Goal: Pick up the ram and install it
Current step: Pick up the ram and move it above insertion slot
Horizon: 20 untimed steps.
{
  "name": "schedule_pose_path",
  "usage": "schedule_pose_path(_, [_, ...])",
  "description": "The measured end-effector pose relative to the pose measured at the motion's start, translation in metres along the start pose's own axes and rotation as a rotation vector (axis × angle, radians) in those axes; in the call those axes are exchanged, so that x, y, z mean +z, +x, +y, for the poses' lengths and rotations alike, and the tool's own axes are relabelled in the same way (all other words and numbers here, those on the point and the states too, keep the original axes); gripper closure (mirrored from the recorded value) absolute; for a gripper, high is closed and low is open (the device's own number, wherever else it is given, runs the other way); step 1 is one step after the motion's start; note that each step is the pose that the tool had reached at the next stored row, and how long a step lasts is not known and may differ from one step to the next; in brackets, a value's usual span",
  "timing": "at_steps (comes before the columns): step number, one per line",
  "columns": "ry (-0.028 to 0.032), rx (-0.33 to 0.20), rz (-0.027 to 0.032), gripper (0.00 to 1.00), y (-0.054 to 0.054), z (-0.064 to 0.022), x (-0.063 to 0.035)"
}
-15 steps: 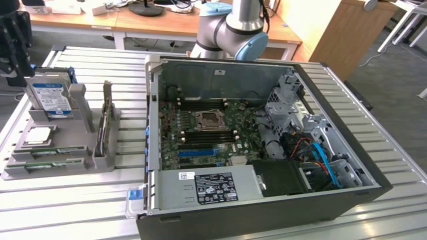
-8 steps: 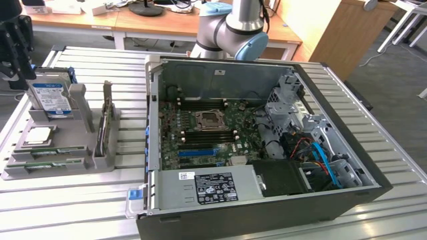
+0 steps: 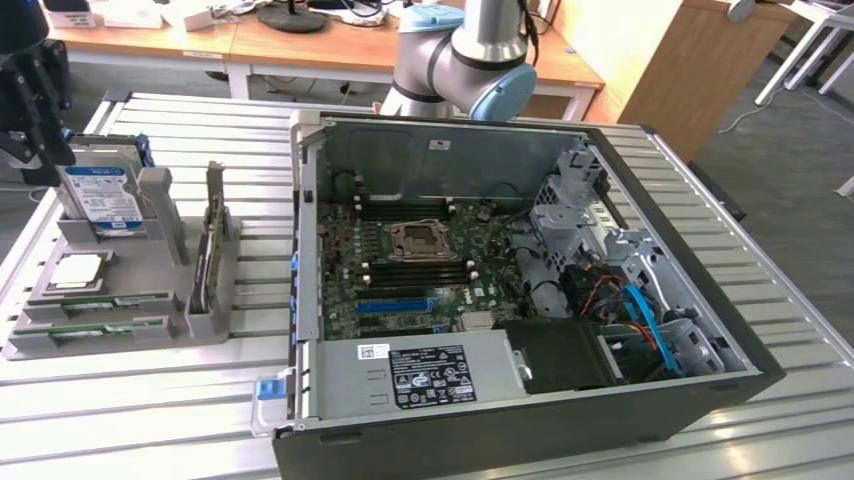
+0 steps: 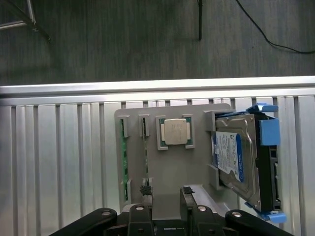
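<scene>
Of the claw (image 4: 166, 192) we see the two dark fingers with their linkages and part of its body in the wrist view; the rest is cut off by the picture's edge. The fingers stand wide apart and have hold of nothing, with bare grey tray (image 4: 167, 169) between them.

The ram (image 4: 145, 157) lies sunk on its edge in a narrow slot of this tray, so only a thin green strip shows. We cannot make out its labels or chips. A second stick (image 4: 123, 160) lies just beside it, in the slot nearest the tray's outer edge.

In the exterior view the ram's long axis runs across, along the tray's front edge. One end points to the claw's side.

The processor chip (image 4: 175, 132) sits just beside the ram and the hard drive (image 4: 231, 157) further on. The table (image 3: 134, 420) is free in front, and the computer case (image 3: 534, 440) stands near, on the exterior view's right.
</scene>
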State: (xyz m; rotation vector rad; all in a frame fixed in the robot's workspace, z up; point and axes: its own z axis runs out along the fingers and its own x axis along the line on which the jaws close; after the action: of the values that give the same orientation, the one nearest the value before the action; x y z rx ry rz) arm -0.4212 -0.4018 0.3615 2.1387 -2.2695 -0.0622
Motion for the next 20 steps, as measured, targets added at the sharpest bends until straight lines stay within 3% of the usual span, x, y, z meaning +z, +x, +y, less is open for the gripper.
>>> schedule_pose_path(20, [0.0001, 0.000, -0.0001, 0.64, 0.000, -0.0009, 0.0198])
